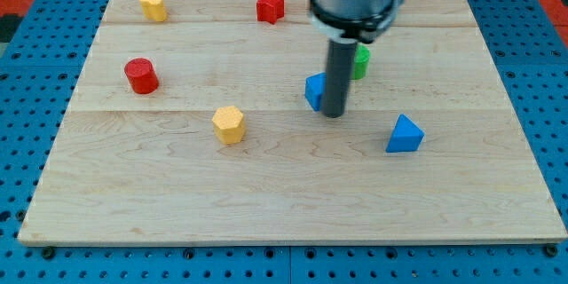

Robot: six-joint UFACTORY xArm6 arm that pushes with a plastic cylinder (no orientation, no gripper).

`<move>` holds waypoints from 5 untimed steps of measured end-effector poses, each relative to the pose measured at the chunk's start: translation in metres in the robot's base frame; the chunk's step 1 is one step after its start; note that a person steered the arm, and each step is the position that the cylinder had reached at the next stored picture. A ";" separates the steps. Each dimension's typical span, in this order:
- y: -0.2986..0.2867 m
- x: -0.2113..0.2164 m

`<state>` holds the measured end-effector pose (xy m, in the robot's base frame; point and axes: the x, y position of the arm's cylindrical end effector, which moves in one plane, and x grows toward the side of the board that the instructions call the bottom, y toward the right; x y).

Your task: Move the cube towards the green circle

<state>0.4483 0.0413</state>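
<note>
A blue cube sits near the middle of the wooden board, partly hidden behind my rod. My tip rests on the board just to the cube's right and slightly toward the view's bottom, touching or nearly touching it. The green circle lies up and to the right of the cube, mostly hidden by the rod and the arm's body; only its right side shows.
A blue triangle lies to the lower right. A yellow hexagon lies left of the cube. A red cylinder is at the left, a yellow block at top left, a red star at top centre.
</note>
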 end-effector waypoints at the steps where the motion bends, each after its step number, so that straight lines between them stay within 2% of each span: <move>1: -0.041 -0.009; 2: -0.019 -0.026; 5: 0.108 -0.030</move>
